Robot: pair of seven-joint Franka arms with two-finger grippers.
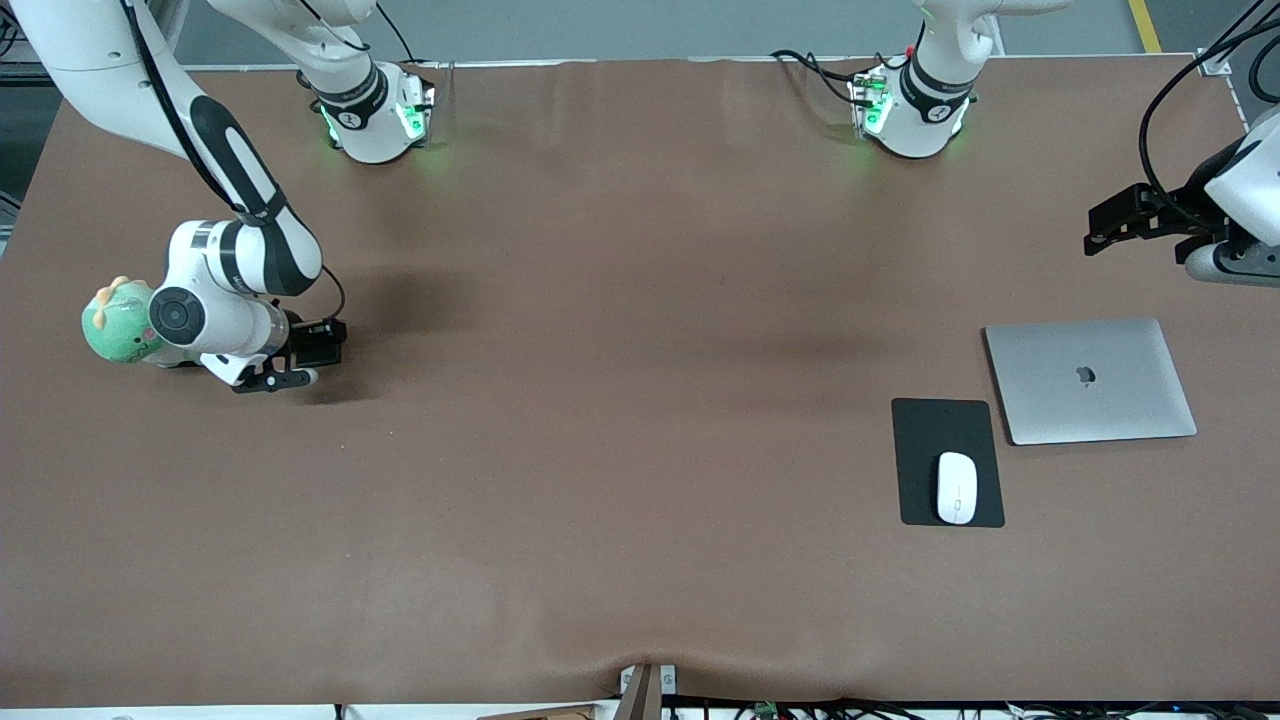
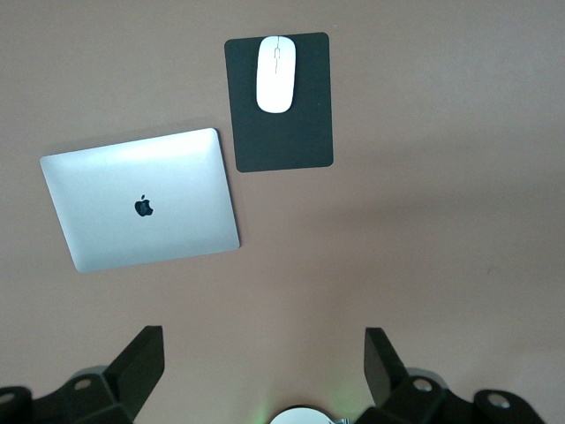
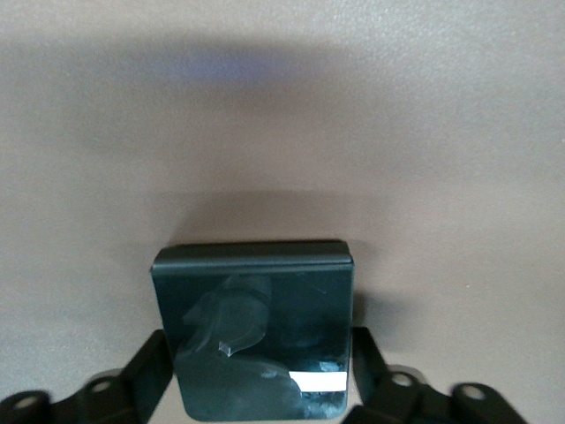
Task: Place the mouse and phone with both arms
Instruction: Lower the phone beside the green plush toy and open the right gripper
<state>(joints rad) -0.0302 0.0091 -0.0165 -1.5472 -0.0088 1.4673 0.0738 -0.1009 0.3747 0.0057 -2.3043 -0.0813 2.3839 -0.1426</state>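
The white mouse (image 1: 956, 487) lies on a matte black pad (image 1: 930, 430) near the left arm's end of the table; both show in the left wrist view, the mouse (image 2: 275, 61) on the pad (image 2: 282, 124). The glossy black phone (image 1: 320, 343) sits between the fingers of my right gripper (image 1: 305, 356), low at the table toward the right arm's end. In the right wrist view the phone (image 3: 256, 327) fills the gap and both fingers (image 3: 150, 371) are opening at its sides. My left gripper (image 1: 1130, 222) is open and empty, raised over the table's edge by the laptop, and waits (image 2: 263, 371).
A closed silver laptop (image 1: 1088, 380) lies beside the pad, slightly farther from the front camera, also in the left wrist view (image 2: 141, 201). A green plush toy (image 1: 115, 322) sits right by the right arm's wrist. The brown table cover (image 1: 620, 450) is bare in the middle.
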